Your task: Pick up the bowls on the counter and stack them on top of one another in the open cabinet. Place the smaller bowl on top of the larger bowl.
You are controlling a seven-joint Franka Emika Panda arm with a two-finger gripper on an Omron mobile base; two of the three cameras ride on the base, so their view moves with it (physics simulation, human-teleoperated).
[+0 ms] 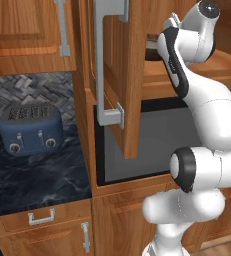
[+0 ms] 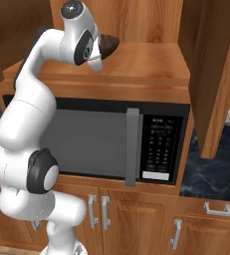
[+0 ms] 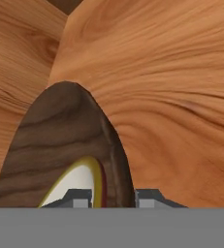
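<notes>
My gripper's fingers stand apart at the rim of the smaller bowl, which sits in the larger bowl (image 3: 60, 145), a wide dark brown wooden bowl seen edge-on just beyond the fingertips. A pale cream patch (image 3: 74, 186) edged in yellow and red lies against the bowl's face by the left finger; it is the smaller bowl. In the right base view the larger bowl (image 2: 109, 45) rests near the middle of the open cabinet's shelf (image 2: 151, 64). A sliver of the larger bowl (image 1: 151, 51) peeks out behind my arm in the left base view.
The cabinet doors (image 1: 122, 75) (image 2: 211, 74) hang open on both sides of the shelf, one with a long grey bar handle (image 1: 101, 65). A black microwave (image 2: 111, 139) sits under the shelf. A blue toaster (image 1: 31, 130) stands on the dark marbled counter (image 1: 37, 175) at left.
</notes>
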